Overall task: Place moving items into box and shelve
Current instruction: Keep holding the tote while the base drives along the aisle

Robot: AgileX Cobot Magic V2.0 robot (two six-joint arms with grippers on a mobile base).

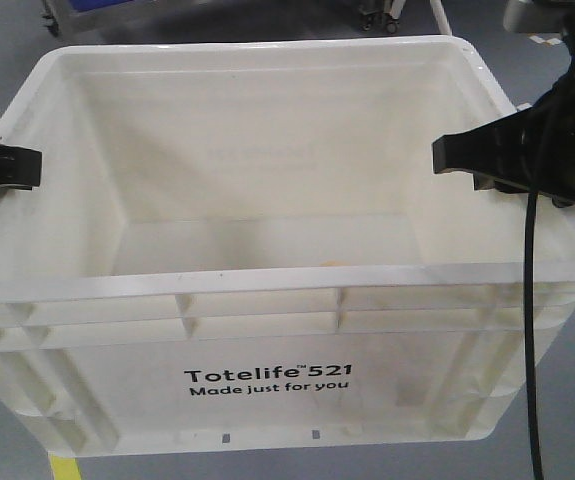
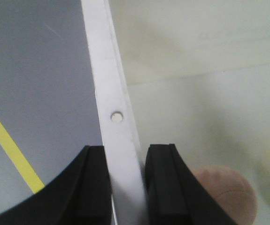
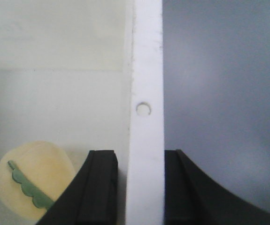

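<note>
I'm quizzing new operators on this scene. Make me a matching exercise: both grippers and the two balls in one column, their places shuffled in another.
1. left gripper
2. right gripper
3. yellow ball with green stripe
4. pinkish ball

A. in the box by its right wall
B. astride the box's left rim
C. in the box by its left wall
D. astride the box's right rim

Pairs: 1-B, 2-D, 3-A, 4-C.

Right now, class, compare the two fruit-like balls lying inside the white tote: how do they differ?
The yellow ball is pale yellow; the peach ball is pinkish-tan. The yellow ball bears a scalloped green stripe; the peach ball shows none. Both are rounded and lie inside the tote.
</note>
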